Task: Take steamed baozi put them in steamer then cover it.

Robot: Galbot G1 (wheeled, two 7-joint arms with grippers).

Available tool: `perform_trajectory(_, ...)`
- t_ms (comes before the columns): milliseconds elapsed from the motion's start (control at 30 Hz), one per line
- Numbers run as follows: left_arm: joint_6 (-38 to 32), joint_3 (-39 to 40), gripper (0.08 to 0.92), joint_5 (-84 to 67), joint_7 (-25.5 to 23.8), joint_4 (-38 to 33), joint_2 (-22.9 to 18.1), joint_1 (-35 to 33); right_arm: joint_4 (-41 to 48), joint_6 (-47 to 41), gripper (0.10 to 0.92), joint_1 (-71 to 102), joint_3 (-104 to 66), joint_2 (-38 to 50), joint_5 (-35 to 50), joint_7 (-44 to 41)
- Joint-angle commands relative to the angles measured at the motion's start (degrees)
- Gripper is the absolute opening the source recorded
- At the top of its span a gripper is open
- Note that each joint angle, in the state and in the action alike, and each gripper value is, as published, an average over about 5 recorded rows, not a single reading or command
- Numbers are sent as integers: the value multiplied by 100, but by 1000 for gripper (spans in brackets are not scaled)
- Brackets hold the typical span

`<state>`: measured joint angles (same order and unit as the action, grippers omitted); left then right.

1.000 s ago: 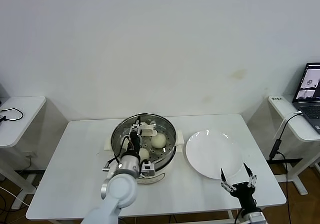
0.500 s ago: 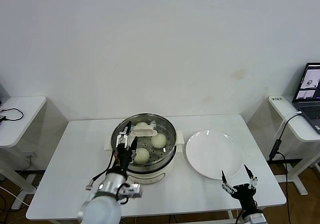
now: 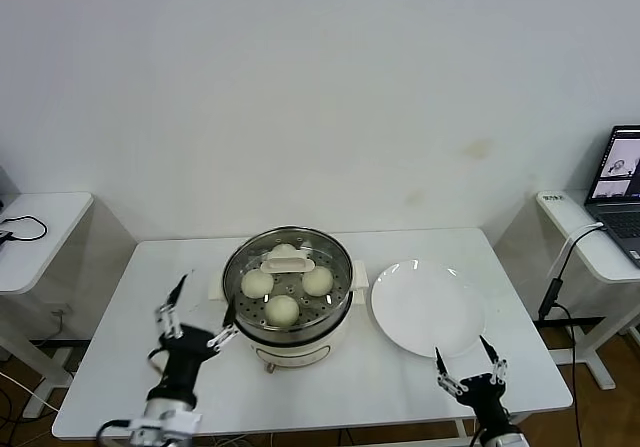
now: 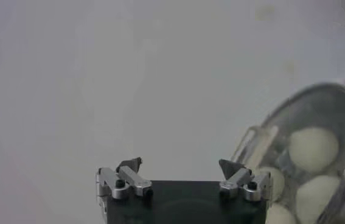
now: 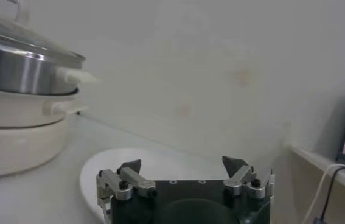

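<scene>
The steamer [image 3: 290, 339] stands mid-table, shiny steel on a white base. The cover [image 3: 340, 267], clear glass with a cream handle [image 3: 287, 258], lies on top of it. Four baozi [image 3: 257, 283] show through the glass. My left gripper [image 3: 205, 302] hovers open and empty over the table, just left of the steamer's front. In the left wrist view the left gripper [image 4: 180, 165] is open, with the steamer [image 4: 327, 109] and baozi [image 4: 313, 148] off to one side. My right gripper [image 3: 462, 352] is open near the table's front right edge; in its own view the right gripper [image 5: 183, 164] holds nothing.
A white plate [image 3: 428, 307] lies bare to the right of the steamer, just beyond the right gripper. A side table with a laptop [image 3: 620, 192] stands at far right, and another with a cable [image 3: 20, 229] at far left.
My left gripper has let go of the cover's handle, opened, and drawn back and up to the front left of the steamer. The right gripper shifted slightly.
</scene>
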<state>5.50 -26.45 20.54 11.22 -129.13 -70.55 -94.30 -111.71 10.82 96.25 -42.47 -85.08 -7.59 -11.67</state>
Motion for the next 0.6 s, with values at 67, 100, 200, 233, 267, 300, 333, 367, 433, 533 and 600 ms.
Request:
perform_trajectory(67, -1616, -1043, 823, -3686, 646, 319, -265, -1737, -292, -200, 823, 529, 627, 686, 764, 172)
perform_trajectory(100, -1692, -1023, 823, -3696, 626, 366, -267, -1793, -321, -216, 823, 577, 684, 722, 815, 208)
perform_trajectory(200, -1903, -961, 823, -3695, 550, 461, -319, -1879, -433, -248, 823, 746, 858, 852, 948, 323)
perform_trajectory(233, -1942, -946, 823, -3693, 521, 472, -345, -1887, -470, -254, 823, 796, 905, 895, 985, 356)
perform_trajectory(267, -1971, -932, 823, -3692, 492, 478, -373, -1895, -511, -259, 823, 854, 951, 940, 1020, 387)
perform_trajectory(300, -1981, -922, 823, -3691, 468, 477, -398, -1901, -538, -263, 823, 892, 980, 969, 1046, 410)
perform_trajectory(333, -1979, -909, 823, -3687, 446, 474, -420, -1911, -573, -272, 823, 927, 1008, 993, 1075, 436)
perform_trajectory(367, -1979, -892, 823, -3684, 435, 472, -433, -1924, -608, -283, 823, 960, 1038, 1013, 1101, 460)
perform_trajectory(433, -1977, -861, 823, -3674, 423, 492, -448, -1943, -675, -330, 823, 1006, 1101, 1034, 1139, 510)
perform_trajectory(533, -1967, -843, 823, -3643, 411, 565, -445, -1937, -764, -452, 823, 1051, 1209, 1072, 1182, 581)
perform_trajectory(600, -1949, -848, 823, -3631, 392, 638, -428, -1904, -799, -537, 823, 1059, 1267, 1112, 1221, 616)
